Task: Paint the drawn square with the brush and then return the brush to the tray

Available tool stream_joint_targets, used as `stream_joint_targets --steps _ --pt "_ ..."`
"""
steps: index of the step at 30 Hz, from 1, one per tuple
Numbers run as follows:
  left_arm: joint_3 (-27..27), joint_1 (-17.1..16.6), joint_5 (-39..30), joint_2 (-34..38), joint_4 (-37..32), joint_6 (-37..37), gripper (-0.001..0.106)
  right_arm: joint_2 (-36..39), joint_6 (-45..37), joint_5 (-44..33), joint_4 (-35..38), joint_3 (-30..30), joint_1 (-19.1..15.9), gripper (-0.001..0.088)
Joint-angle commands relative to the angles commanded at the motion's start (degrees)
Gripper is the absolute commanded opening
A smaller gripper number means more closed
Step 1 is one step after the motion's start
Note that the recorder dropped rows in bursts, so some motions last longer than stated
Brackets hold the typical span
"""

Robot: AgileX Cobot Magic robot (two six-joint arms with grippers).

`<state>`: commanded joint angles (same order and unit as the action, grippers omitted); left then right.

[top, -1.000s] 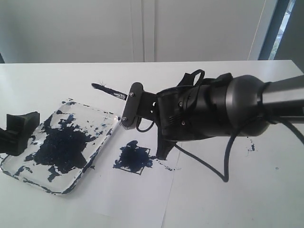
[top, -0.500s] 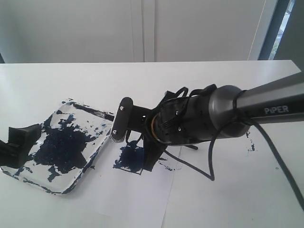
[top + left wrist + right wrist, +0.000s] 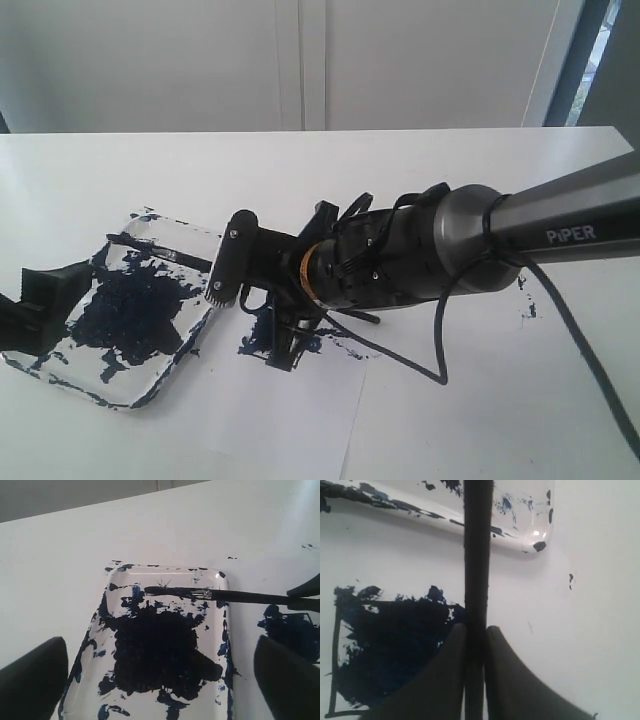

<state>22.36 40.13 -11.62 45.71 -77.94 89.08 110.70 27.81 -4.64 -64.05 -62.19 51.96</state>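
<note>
R fingers (image 3: 445,675) clamped on brush (image 3: 240,597), tip low over far end of tray (image 3: 165,576) for drop-off; square (image 3: 385,645) mostly filled. L fingers (image 3: 35,680) released, idle left of tray.

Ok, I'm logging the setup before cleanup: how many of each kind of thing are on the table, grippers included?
Brush: 1
Tray: 1
Paper: 1
Painted square: 1
Grippers: 2, left gripper and right gripper
Total: 6
</note>
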Motion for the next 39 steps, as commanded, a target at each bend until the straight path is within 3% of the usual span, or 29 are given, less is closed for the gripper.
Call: stream_joint_targets --steps 5,7,13,16,18,22,32,39 --pt "0.00 0.00 -0.20 0.00 0.00 0.91 0.101 0.00 1.03 1.07 0.00 0.00 0.00 0.0293" --pt "0.00 0.00 -0.37 0.00 0.00 0.91 0.101 0.00 1.03 1.07 0.00 0.00 0.00 0.0339" --pt "0.00 0.00 -0.59 0.00 -0.11 0.91 0.101 -5.51 6.08 3.53 0.28 0.00 0.00 0.0344" --pt "0.00 0.00 -0.59 0.00 -0.22 0.91 0.101 -10.45 11.94 3.41 0.59 0.00 0.00 0.0327" --pt "0.00 0.00 -0.59 0.00 -0.34 0.70 0.101 -13.77 15.84 2.27 0.59 0.00 0.00 0.0259" --pt "0.00 0.00 -0.77 0.00 -1.52 0.42 0.101 -19.09 20.31 0.02 0.62 0.00 0.00 0.0000" --pt "0.00 0.00 0.01 0.00 -1.78 0.73 0.101 -31.01 23.82 -15.29 5.88 2.26 0.00 0.0000" --pt "0.00 0.00 6.94 0.00 -0.25 1.52 0.101 -40.44 23.82 -28.90 11.89 6.57 0.00 0.0000"
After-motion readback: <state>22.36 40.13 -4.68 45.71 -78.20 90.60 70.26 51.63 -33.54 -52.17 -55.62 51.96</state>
